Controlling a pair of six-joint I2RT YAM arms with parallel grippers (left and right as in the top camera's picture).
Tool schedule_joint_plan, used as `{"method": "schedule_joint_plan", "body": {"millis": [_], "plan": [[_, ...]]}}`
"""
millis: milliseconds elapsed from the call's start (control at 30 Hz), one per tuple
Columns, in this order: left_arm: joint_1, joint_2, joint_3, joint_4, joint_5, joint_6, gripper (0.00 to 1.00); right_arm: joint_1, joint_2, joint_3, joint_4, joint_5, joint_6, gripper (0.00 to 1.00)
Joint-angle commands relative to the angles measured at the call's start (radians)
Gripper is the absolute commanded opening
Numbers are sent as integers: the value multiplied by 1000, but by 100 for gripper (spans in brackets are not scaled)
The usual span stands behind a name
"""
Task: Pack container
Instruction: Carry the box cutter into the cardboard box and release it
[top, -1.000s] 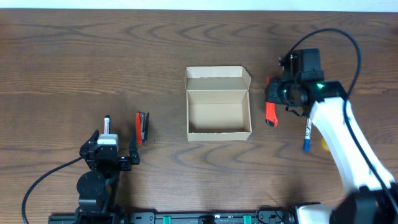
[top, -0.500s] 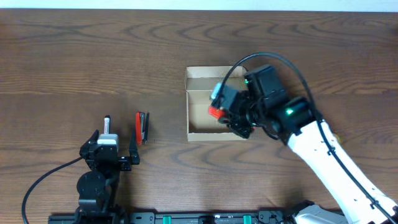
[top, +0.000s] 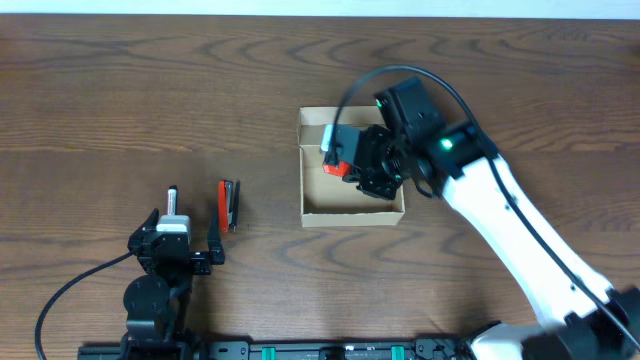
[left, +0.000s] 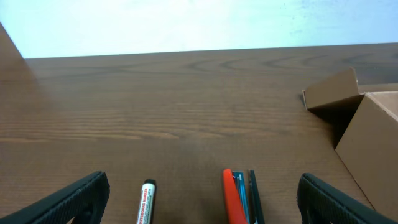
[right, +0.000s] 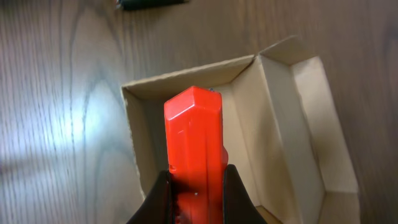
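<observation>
My right pincer is clamped on a red tool directly above the open container. The tool's long axis seems to follow the box's longer side, so lowering should fit.

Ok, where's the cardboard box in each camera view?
Overhead: the container sits at mid-table, under the right gripper.
Left wrist: the container is at the right edge, partly cut off.
Right wrist: the container is central and open, below the held red tool.
Shared landmark: the dark wood table lies under it in all three.
</observation>
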Motion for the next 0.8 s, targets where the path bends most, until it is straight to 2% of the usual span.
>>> {"method": "schedule_joint_plan", "body": {"millis": [0,267,767], "plan": [[-3,-6,-26,-11,-3,-5,95,5,106,79,-51,-12,-114,1],[-3,-6,-26,-11,-3,-5,95,-10,238,87,-107,-3,-228,1],[-3,-6,-26,-11,-3,-5,95,-16,486,87,-56,-4,-231,1]]}}
